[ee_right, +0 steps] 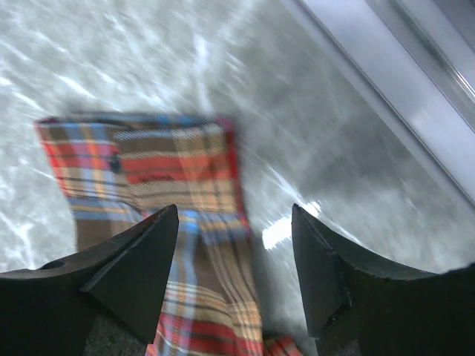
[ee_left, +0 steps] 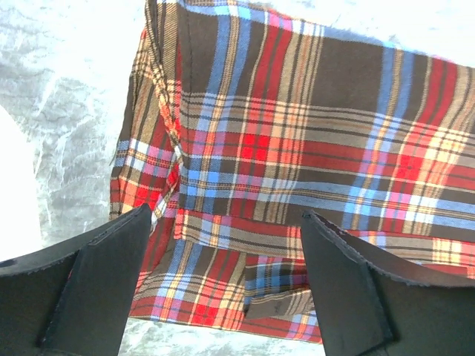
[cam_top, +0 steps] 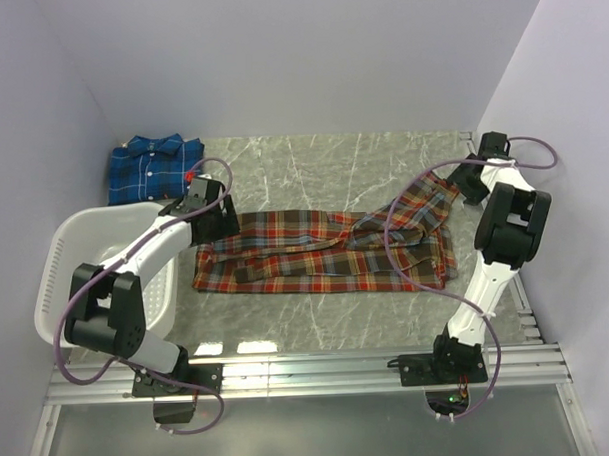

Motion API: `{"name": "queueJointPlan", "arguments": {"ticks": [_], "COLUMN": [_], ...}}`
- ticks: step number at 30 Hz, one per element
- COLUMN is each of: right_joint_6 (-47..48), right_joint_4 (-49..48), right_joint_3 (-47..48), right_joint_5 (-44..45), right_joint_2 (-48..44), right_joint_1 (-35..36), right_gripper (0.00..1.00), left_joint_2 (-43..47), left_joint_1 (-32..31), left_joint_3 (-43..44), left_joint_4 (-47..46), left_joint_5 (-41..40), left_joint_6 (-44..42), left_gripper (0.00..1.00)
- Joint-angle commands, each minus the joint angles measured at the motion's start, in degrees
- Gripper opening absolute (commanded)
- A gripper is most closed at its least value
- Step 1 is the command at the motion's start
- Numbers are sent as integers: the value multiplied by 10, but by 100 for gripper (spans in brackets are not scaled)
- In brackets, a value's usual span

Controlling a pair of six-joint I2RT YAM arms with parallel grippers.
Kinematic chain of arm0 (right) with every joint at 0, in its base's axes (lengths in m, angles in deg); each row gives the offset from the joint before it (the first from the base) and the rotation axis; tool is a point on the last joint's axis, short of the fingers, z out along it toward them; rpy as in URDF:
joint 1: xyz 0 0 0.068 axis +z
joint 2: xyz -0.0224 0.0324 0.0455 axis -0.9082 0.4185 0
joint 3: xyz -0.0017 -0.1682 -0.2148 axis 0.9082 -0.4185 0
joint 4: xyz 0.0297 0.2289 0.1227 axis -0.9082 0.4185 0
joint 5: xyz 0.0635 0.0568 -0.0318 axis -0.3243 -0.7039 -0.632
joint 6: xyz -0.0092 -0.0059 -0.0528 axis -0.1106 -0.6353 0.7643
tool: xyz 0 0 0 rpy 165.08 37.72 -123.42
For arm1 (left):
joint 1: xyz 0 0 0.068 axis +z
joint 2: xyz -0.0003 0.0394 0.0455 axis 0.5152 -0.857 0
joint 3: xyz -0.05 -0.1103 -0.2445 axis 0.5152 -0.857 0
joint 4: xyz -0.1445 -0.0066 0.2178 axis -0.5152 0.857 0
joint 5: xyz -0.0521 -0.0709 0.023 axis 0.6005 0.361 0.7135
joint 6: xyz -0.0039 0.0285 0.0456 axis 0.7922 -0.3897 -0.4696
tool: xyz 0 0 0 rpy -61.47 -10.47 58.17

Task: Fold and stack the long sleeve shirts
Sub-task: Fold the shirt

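Robot lab test cell: lilac panels [cam_top: 309, 58] box in a marble-look tabletop [cam_top: 312, 163] at 9, 12 and 3 o'clock; aluminium rails [cam_top: 310, 373] at 6 o'clock carry the left arm [cam_top: 150, 248] and right arm [cam_top: 491, 271]

red plaid shirt [cam_top: 315, 253] lies on table [cam_top: 312, 168]

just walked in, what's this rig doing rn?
Both arms are working on the red-orange plaid shirt, which lies spread across the middle of the table. The left gripper hangs open over the shirt's left end. The right gripper is open over a sleeve end at the far right. Neither is gripping cloth. The blue plaid shirt sits in the far left corner and looks already folded. A white basket stands at the left.
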Motion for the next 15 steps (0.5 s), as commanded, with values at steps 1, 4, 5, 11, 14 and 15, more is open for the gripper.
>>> {"name": "queueJointPlan", "arguments": {"ticks": [1, 4, 5, 11, 14, 15], "right_joint_6": [36, 45, 47, 51, 57, 63], "right_joint_4": [-14, -9, -7, 12, 24, 31], "right_joint_3": [44, 57, 62, 83, 92, 97], "right_joint_5": [-45, -70, -72, -91, -78, -75], "right_joint_2": [22, 40, 43, 64, 71, 72], "right_joint_1": [2, 2, 1, 5, 12, 17], "right_gripper": [69, 68, 68, 63, 61, 59], "left_joint_2": [25, 38, 41, 62, 60, 60], "left_joint_1": [1, 1, 0, -1, -1, -1], "left_joint_3": [4, -1, -1, -6, -5, -5], "left_joint_4": [-14, -21, -22, -26, -22, -22], "left_joint_5": [17, 33, 36, 36, 37, 37], "left_joint_6": [-3, -5, -6, -7, -7, -7], "left_gripper": [88, 88, 88, 88, 88, 88]}}
